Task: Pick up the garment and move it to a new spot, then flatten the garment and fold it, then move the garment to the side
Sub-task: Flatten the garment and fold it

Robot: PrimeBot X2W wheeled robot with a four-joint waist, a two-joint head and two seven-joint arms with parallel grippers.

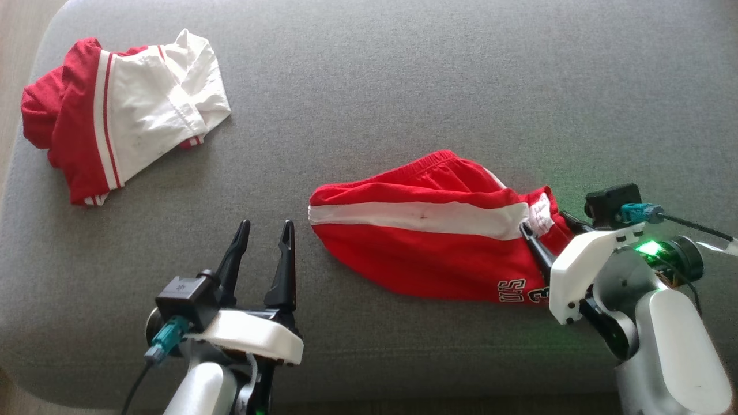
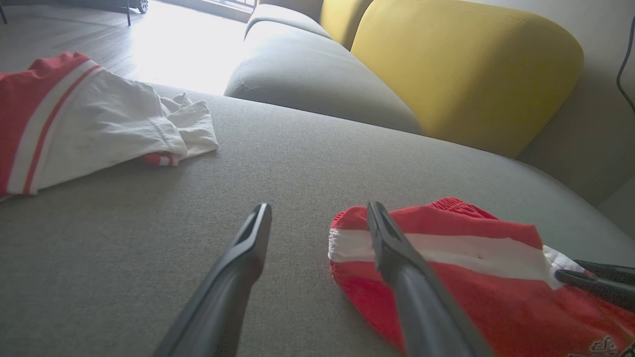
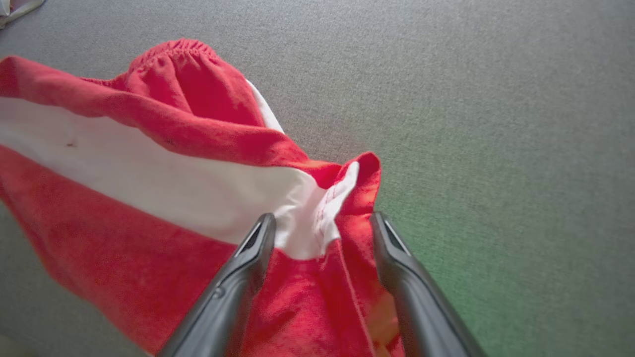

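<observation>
The garment (image 1: 426,242), red shorts with a white stripe and lettering near the hem, lies crumpled on the grey seat, right of centre. My right gripper (image 1: 545,222) is at its right end, open, fingers straddling a bunched fold of red and white cloth (image 3: 327,198); the right wrist view shows the right gripper (image 3: 321,218) with the garment (image 3: 149,188) spreading left. My left gripper (image 1: 266,223) hovers open just left of the shorts' waistband end, holding nothing. In the left wrist view, the left gripper (image 2: 318,206) frames that end of the garment (image 2: 496,307), with the right gripper (image 2: 570,270) beyond.
A second red and white garment (image 1: 132,115) lies crumpled at the far left of the grey sofa seat (image 1: 403,86), also in the left wrist view as the second garment (image 2: 89,129). Yellow back cushions (image 2: 466,64) stand behind. The seat's front edge runs below my arms.
</observation>
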